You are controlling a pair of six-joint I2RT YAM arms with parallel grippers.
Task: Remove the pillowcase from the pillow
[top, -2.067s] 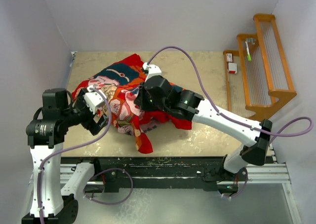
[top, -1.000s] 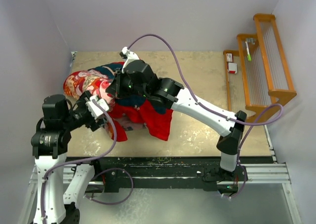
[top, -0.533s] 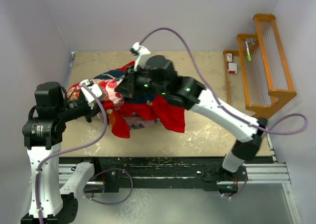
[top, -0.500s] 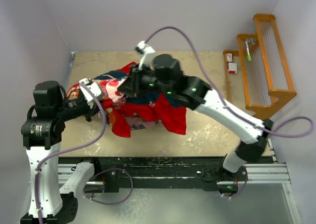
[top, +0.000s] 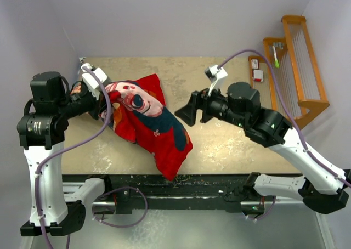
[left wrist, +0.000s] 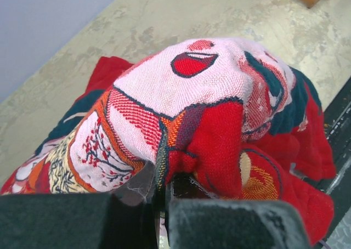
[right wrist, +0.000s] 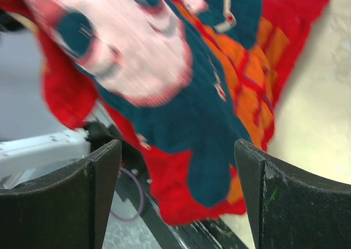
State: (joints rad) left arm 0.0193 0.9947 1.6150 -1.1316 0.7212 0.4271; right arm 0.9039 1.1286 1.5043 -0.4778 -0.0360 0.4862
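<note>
Top view: the pillowcase (top: 145, 123) sprawls from 9 toward 6 o'clock on the table (top: 236, 145); no pillow shows. Left wrist: the left gripper (left wrist: 159, 205) is clenched on a cover fold. Right wrist: the right gripper (right wrist: 175, 161), spread and empty, should probably grasp the cover's 3 o'clock edge and pull opposite.

The pillowcase (left wrist: 181, 95) is thick woven cloth, matt, with a coarse ribbed grain of threads plain in the left wrist view. The worktop (top: 236, 145) looks hard and dull, beige, mottled and scuffed. The left pincer (left wrist: 162, 202) has matt black, faintly grainy plastic fingers; the right pincer (right wrist: 178, 172) shows the same dull dark finish. The rack (top: 290, 68) is smooth, varnished orange-brown wood with a light sheen.
</note>
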